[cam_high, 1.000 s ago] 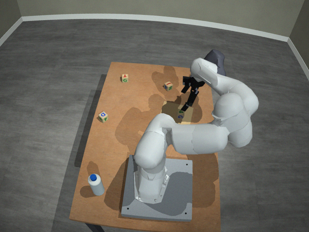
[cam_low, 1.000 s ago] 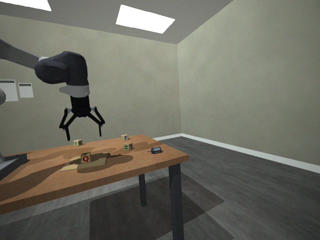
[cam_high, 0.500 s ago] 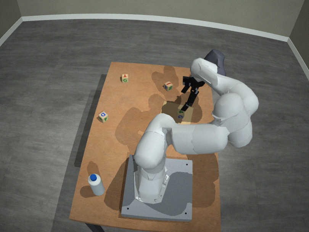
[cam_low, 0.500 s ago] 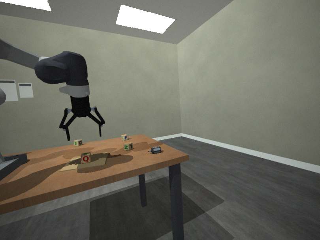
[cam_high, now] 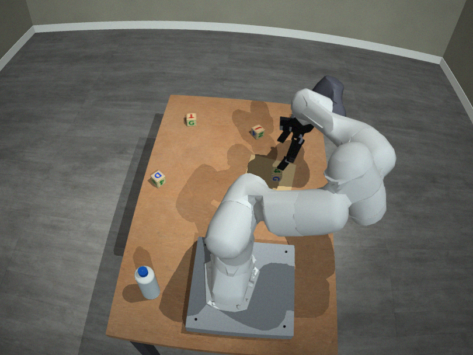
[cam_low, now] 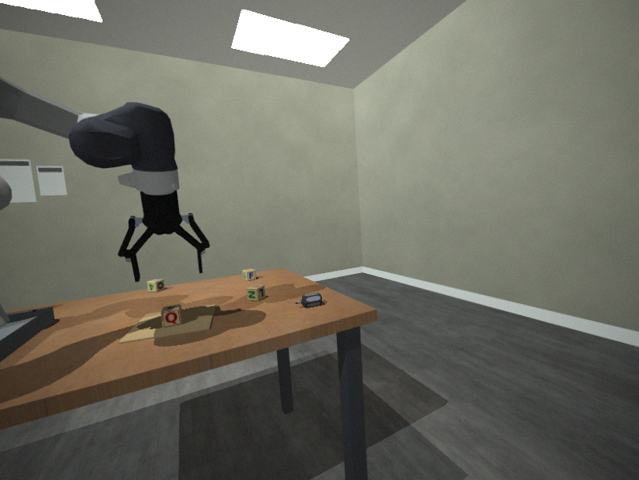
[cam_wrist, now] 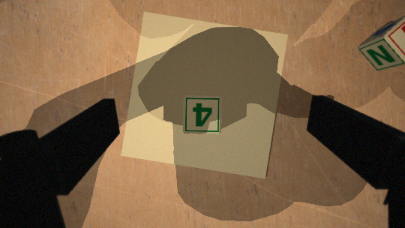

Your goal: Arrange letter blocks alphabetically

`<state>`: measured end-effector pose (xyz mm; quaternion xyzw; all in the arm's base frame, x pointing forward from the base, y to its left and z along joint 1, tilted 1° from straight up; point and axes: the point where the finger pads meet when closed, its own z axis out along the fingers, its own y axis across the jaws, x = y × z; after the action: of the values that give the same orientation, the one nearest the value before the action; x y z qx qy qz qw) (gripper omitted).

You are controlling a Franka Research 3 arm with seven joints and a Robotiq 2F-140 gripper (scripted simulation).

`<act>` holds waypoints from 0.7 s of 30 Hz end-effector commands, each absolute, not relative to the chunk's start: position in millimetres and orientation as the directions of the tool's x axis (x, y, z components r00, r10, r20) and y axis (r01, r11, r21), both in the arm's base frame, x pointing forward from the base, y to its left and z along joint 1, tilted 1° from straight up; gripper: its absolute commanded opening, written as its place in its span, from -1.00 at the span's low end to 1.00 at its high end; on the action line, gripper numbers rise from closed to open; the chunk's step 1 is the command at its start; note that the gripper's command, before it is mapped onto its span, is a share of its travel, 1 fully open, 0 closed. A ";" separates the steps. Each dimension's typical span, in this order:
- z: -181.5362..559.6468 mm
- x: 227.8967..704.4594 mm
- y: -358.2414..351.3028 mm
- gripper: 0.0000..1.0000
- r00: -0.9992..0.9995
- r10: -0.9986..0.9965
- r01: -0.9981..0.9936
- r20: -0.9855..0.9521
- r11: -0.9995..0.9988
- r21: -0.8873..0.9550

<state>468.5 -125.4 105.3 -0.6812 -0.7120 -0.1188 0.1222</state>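
Observation:
A pale square mat (cam_wrist: 240, 150) lies on the wooden table, mostly in shadow. One block (cam_wrist: 202, 115) stands on it with a green 4 on top; it also shows in the top view (cam_high: 276, 173) and in the exterior view (cam_low: 171, 315). My gripper (cam_wrist: 213, 115) (cam_low: 167, 271) hangs open and empty well above this block. A block with a red character on top (cam_high: 258, 131) lies just beyond the mat, with a green N on one side (cam_wrist: 380, 54). A block with a red T on top (cam_high: 191, 119) lies far left. A block with a blue D on top (cam_high: 157, 178) lies near the left edge.
A white bottle with a blue cap (cam_high: 146, 282) stands near the front left, beside the robot's grey base plate (cam_high: 240, 290). A small dark object (cam_low: 311, 299) lies near the table's right corner in the exterior view.

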 end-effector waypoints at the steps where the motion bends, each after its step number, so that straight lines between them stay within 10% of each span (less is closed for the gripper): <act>1: 105.4 469.2 -125.8 1.00 -0.049 0.941 0.999 0.334 0.049 0.008; 21: 124.2 460.2 -121.7 1.00 -0.009 1.000 1.000 -0.009 0.009 0.009</act>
<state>456.9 -121.2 123.3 -0.6828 -0.7306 0.0039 -0.0003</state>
